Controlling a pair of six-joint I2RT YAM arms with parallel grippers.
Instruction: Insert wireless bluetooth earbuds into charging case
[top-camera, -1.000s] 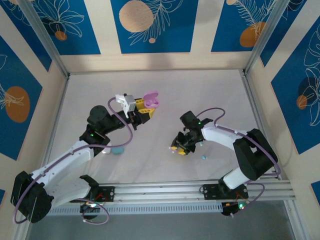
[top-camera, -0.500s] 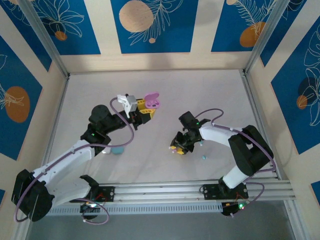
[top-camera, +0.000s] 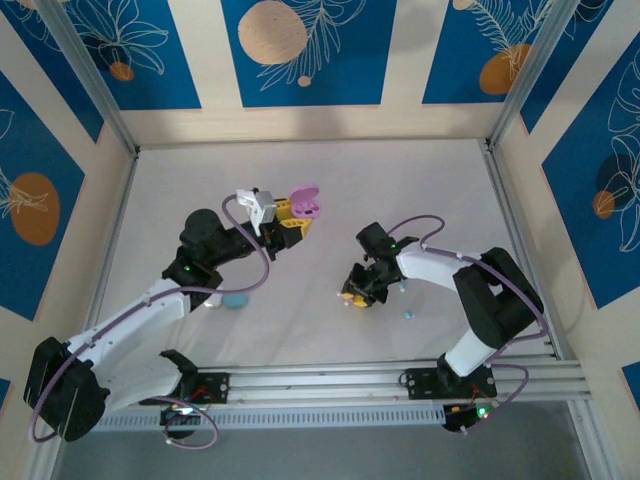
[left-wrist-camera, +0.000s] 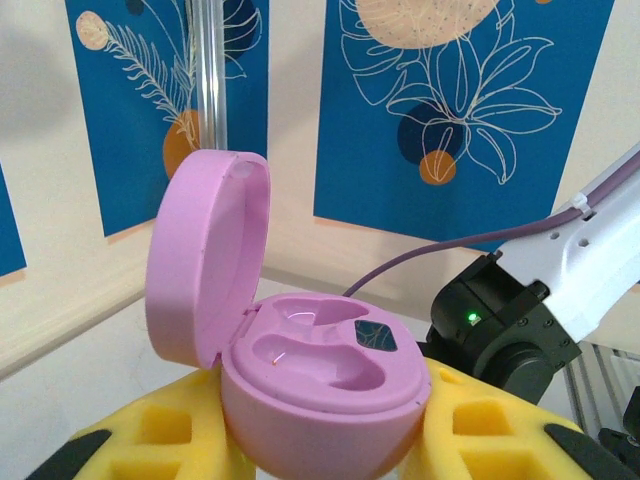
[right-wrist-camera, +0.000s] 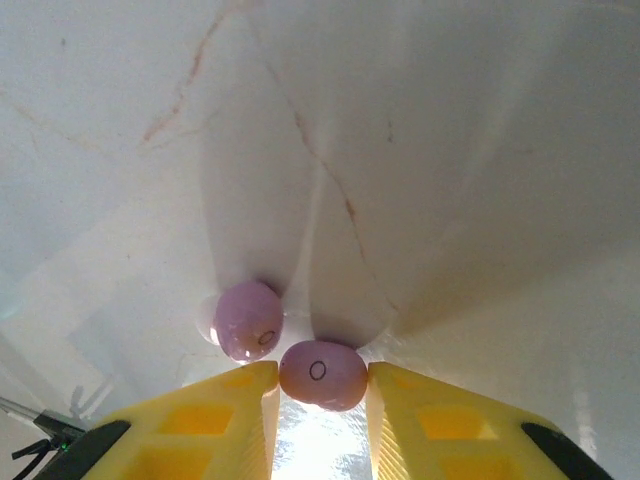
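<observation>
The left gripper (left-wrist-camera: 325, 445) is closed on the pink case (left-wrist-camera: 320, 375). Its yellow fingers (left-wrist-camera: 150, 435) press the base from either side and hold it upright in the air. The lid (left-wrist-camera: 205, 270) stands hinged open on the left. Both wells in the case are empty (a small dark patch shows on the face beside them).

The right gripper (right-wrist-camera: 322, 392) is down at the table (right-wrist-camera: 450, 150), its fingers narrowed onto one pink bud (right-wrist-camera: 322, 374), with the pads against its two sides. A second bud (right-wrist-camera: 248, 333) lies just beside it, touching or nearly so.

The bud looks light, hard, glossy and rounded, so it may well squirt out of a pinch. It is best held across its widest part, centred on the soft pads, with gentle force. The neighbouring bud could get nudged as the first one lifts.
</observation>
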